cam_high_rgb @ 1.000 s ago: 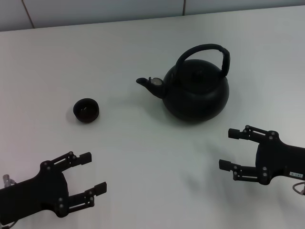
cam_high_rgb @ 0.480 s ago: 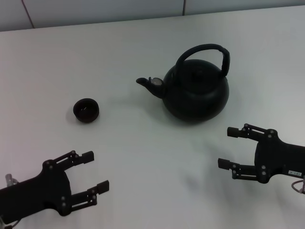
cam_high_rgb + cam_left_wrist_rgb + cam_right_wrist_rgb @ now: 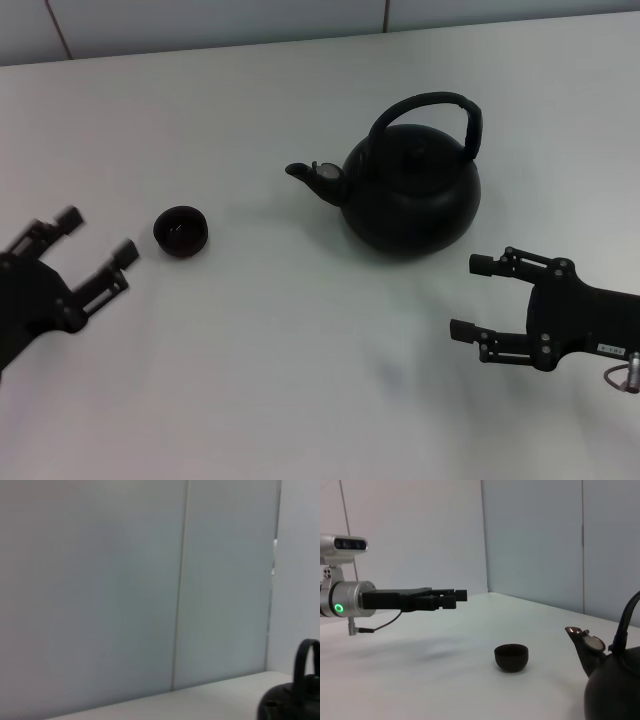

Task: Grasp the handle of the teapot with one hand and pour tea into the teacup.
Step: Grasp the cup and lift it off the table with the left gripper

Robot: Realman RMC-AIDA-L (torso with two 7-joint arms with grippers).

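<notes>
Standing lidded teapot point(image 3: 412, 196), teacup point(image 3: 181, 231) well apart.

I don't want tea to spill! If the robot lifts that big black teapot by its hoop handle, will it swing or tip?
Probably it swings a little: the handle arches high over the round teapot, so the body would hang below. It looks thick and dark, so likely heavy. The spout juts out to one side, so it may dip toward the teacup.

Bare table point(image 3: 300, 330) lies ahead of the right gripper point(image 3: 470, 297) up to the teapot point(image 3: 410, 195); beyond the left gripper's point(image 3: 98, 232) open fingers only the teacup point(image 3: 181, 231) stands, just beside them
</notes>
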